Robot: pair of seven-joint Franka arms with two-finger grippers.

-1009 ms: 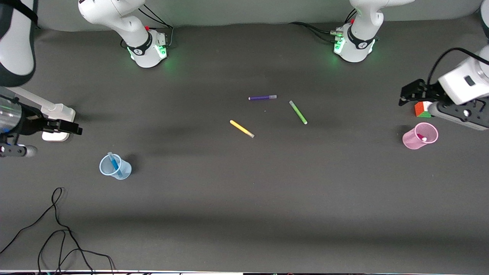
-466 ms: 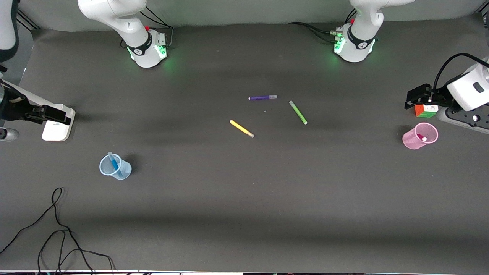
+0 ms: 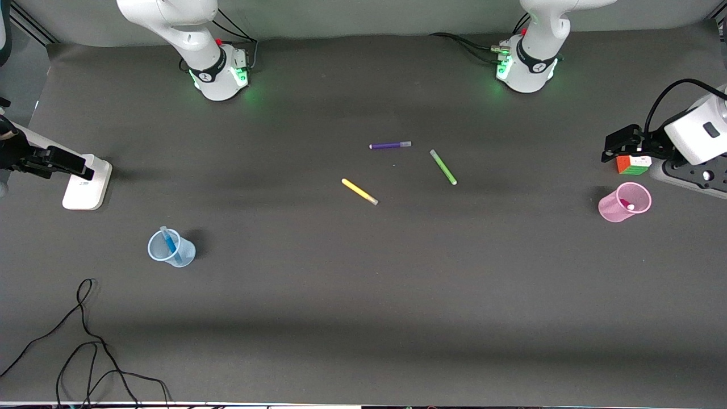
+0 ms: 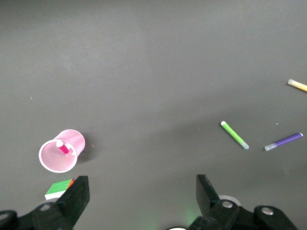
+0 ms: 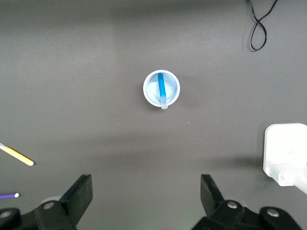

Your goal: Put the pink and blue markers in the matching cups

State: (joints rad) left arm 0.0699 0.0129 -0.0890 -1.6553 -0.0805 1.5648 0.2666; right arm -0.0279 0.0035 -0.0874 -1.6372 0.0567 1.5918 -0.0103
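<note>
Both markers were seen standing in their matching cups, and both grippers were held wide apart and empty.

In the front view, the blue marker (image 3: 169, 243) was leaned inside the blue cup (image 3: 183, 253) toward the right arm's end of the desk (image 3: 363, 295), and the pink marker (image 3: 626, 204) was lodged in the pink cup (image 3: 612, 209) near the left arm's end, just beside a colored cube (image 3: 633, 165). Yellow (image 3: 359, 191), green (image 3: 443, 167) and purple (image 3: 390, 145) pens were left lying mid-desk. The right gripper (image 3: 71, 165) was held over a white block (image 3: 86, 184) at the desk's edge; the left gripper (image 3: 616, 145) was held over the cube. In the left wrist view, the left gripper's fingers (image 4: 76, 197) were spread wide, with the pink cup (image 4: 72, 140) and its marker (image 4: 62, 147) visible. In the right wrist view, the right gripper's fingers (image 5: 79, 191) were likewise spread, the blue cup (image 5: 149, 93) and marker (image 5: 161, 87) lying between them farther off.
</note>
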